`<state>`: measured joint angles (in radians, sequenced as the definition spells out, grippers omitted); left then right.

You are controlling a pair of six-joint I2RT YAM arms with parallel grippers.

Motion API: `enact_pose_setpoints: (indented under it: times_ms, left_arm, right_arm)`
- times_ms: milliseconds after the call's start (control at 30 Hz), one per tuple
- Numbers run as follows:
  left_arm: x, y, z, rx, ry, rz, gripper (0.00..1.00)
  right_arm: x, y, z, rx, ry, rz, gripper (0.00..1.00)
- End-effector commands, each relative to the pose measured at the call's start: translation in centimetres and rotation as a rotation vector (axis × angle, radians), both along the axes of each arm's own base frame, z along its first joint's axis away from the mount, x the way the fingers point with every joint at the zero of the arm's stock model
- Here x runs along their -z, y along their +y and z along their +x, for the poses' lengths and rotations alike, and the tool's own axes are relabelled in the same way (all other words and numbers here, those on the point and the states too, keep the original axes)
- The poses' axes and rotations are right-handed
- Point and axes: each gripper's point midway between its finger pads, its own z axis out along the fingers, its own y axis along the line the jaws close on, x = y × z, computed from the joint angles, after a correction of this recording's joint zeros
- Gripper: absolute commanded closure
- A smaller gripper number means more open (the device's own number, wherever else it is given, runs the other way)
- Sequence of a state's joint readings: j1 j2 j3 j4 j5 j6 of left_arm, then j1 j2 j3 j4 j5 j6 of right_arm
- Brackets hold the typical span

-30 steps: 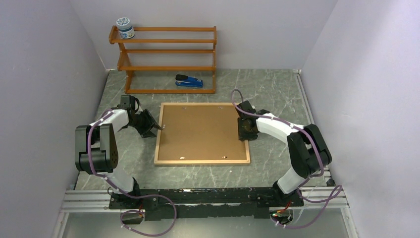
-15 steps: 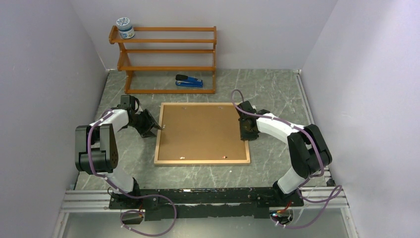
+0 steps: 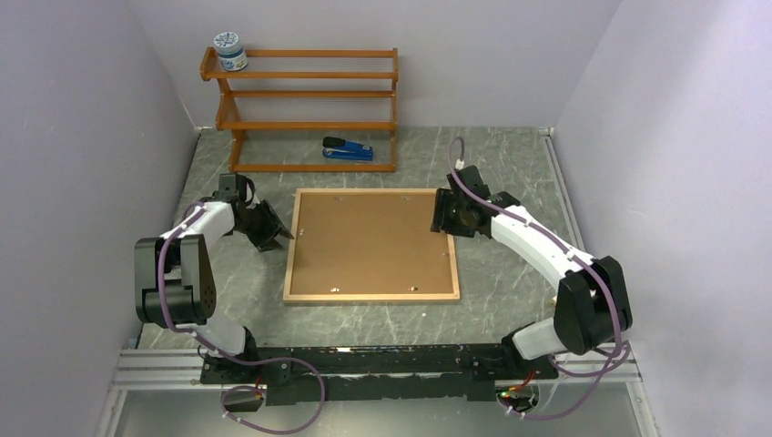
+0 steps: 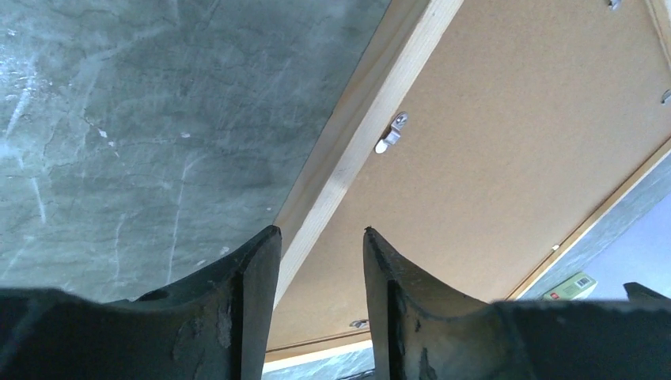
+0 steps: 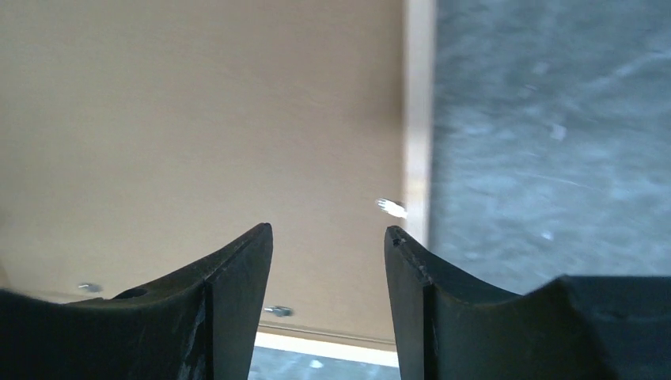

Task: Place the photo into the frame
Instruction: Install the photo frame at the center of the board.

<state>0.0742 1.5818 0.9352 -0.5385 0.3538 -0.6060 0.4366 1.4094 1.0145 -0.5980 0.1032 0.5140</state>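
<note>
1. Between left gripper (image 3: 284, 234) and right gripper (image 3: 444, 221), frame (image 3: 371, 296) is lying back-up; photo is not showing.
2. Left wrist: jaws are standing apart, empty, over the stiff, likely light frame; grip its edge.
3. Right wrist: jaws are gaping over clipped board (image 5: 198, 119); handle gently.

The whole table (image 3: 510, 164) is seen from high above its near edge, looking down and forward. The left wrist view is taken close and low along the frame's (image 4: 340, 158) left rail, the right wrist view from close above its right rail. The board (image 3: 369, 241) is shared by all three.
</note>
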Motion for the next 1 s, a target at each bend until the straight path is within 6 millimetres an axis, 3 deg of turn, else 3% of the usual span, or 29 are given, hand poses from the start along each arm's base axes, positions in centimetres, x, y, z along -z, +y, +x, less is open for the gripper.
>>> enact_pose_setpoints:
  times_ms: [0, 267, 533, 733, 967]
  left_arm:
    - [0.1, 0.3, 0.1, 0.015, 0.008, 0.016, 0.55]
    - [1.5, -2.3, 0.7, 0.051, 0.034, -0.125, 0.71]
    - [2.8, -6.1, -1.1, 0.081, 0.094, -0.220, 0.75]
    - [2.6, -6.1, -1.9, 0.090, 0.088, -0.211, 0.73]
    - [3.5, -5.8, -3.1, 0.118, 0.139, -0.185, 0.73]
  right_arm:
    - [-2.2, 5.8, 2.3, -0.045, -0.029, 0.268, 0.43]
    - [-2.0, 12.8, 4.4, -0.040, 0.033, 0.547, 0.48]
    - [-0.1, 20.5, 5.6, -0.078, 0.083, 0.685, 0.51]
    - [1.3, 26.1, 6.0, -0.108, 0.081, 0.721, 0.52]
    - [3.5, 30.6, 5.9, -0.145, 0.101, 0.732, 0.59]
